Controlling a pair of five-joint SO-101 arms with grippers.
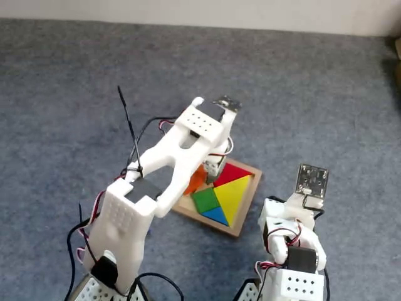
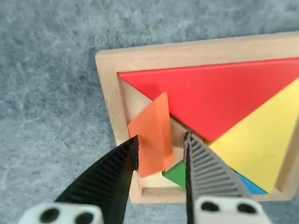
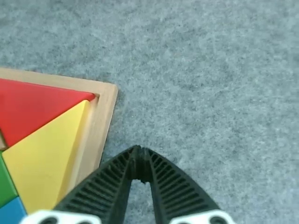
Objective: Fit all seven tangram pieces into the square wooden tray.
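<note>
The square wooden tray (image 1: 242,223) lies on the carpet with red (image 2: 210,98), yellow (image 2: 254,149), green (image 2: 175,176) and blue (image 2: 252,187) pieces flat inside it. An orange parallelogram (image 2: 152,140) stands tilted in the bare corner slot, its tip resting over the red piece. My left gripper (image 2: 161,151) is open around it: one finger (image 2: 126,161) touches it, and a thin gap shows beside the other finger (image 2: 198,163). From above, the left arm covers that tray corner, with some orange (image 1: 195,180) showing beneath it. My right gripper (image 3: 139,170) is shut and empty over the carpet, just off the tray rim (image 3: 105,116).
Grey carpet (image 1: 301,94) spreads around the tray on all sides. The right arm (image 1: 294,251) sits folded back at the near right of the tray. Cables (image 1: 135,141) trail along the left arm. Part of the tray is hidden under the left arm.
</note>
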